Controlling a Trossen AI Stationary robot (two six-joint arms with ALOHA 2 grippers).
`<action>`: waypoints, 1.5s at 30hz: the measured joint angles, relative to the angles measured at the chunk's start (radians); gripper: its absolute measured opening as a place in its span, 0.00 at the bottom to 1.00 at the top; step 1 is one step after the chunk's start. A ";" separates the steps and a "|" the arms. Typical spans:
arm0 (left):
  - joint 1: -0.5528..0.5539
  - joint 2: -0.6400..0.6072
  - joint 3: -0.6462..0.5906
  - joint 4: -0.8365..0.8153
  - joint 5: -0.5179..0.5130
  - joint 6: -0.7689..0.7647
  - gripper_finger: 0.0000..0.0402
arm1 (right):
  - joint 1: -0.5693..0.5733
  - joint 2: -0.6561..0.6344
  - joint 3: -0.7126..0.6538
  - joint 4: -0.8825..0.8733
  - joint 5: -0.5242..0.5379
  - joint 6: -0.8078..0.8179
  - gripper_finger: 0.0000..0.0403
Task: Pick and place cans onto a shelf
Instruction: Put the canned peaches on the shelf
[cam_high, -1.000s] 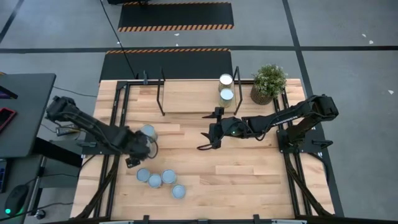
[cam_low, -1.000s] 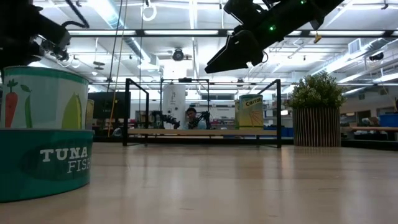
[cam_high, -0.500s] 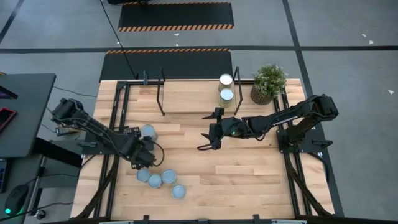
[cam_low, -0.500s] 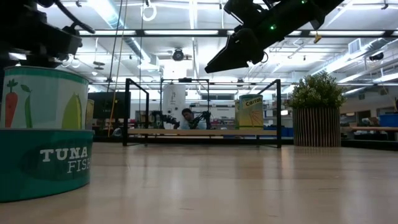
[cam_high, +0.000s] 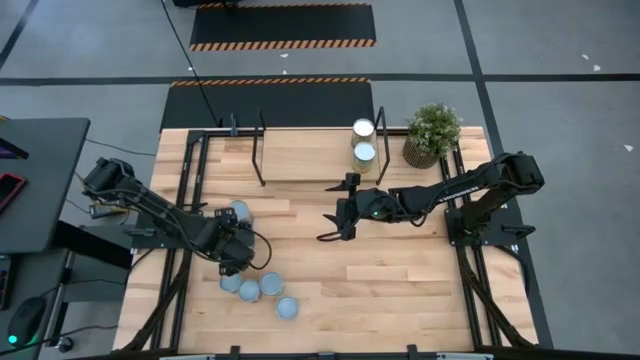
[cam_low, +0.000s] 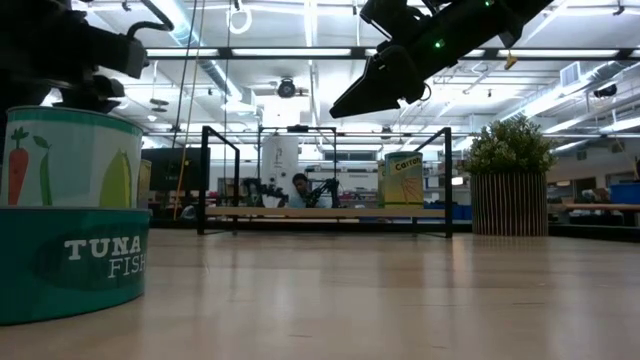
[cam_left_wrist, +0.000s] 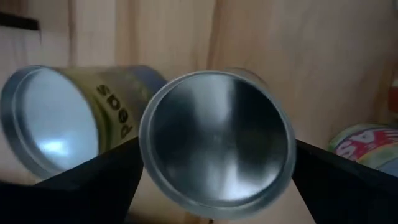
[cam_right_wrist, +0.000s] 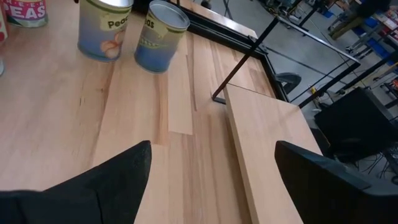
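Left tool (cam_high: 232, 262) is down over the cluster of cans (cam_high: 258, 291) on the bench (cam_high: 400, 290), at the corner farthest from the plant (cam_high: 432, 130), so this reads as the pick step: reaching for the next can to carry to the shelf (cam_high: 300, 160). In the left wrist view a silver can top (cam_left_wrist: 216, 144) fills the gap between the two dark fingers (cam_left_wrist: 93, 186), one finger on each side of it and spread wider than the can, so the left tool is open and nothing is gripped yet; whether the pads touch the can wall, I cannot tell. A second can lettered "Peas" (cam_left_wrist: 68, 118) sits just beside the target, and a third (cam_left_wrist: 367, 146) is near on the other side, so the next move looks to call for a clean descent and squeeze on the centred can without nudging its neighbours, then a lift and a carry toward the shelf. Two cans (cam_high: 363, 140) already stand at the shelf end just beside the plant. The right tool (cam_high: 338, 215) hangs above the bench between the plant and the can cluster, near the shelf's front edge, its fingers wide apart in the right wrist view and holding nothing. In the low view a tuna can (cam_low: 70, 270) with another stacked on it looms close.
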 joint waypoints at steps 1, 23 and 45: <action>0.000 0.000 0.000 -0.002 -0.004 0.001 0.96 | 0.000 0.000 0.000 0.000 0.000 0.000 0.87; 0.115 0.000 -0.062 0.197 0.038 -0.011 0.79 | 0.004 -0.005 0.001 -0.058 0.013 0.014 0.87; 0.620 0.272 0.390 0.326 0.060 0.275 0.80 | 0.016 -0.269 -0.112 -0.156 0.010 0.095 0.87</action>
